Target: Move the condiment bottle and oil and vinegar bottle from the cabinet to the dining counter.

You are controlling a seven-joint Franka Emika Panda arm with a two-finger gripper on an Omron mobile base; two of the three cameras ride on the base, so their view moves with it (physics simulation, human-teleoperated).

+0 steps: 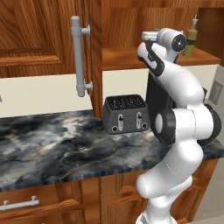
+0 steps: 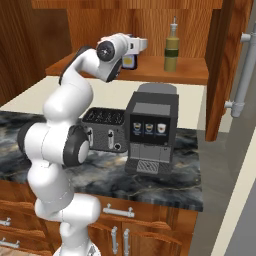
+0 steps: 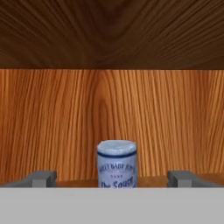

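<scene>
Small dark brown-red condiment bottle with blue cap [image 3: 117, 164] on reddish-brown wooden cabinet [image 2: 150, 20] shelf, between spread tips of white arm's gripper [image 3: 113, 178], ungrasped. Tall olive-yellow oil and vinegar bottle [image 2: 172, 49] toward shelf's right end. Both transfers left.

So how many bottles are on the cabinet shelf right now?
2: the condiment bottle centred between the open gripper's fingers, and the oil and vinegar bottle further right on the shelf.
</scene>
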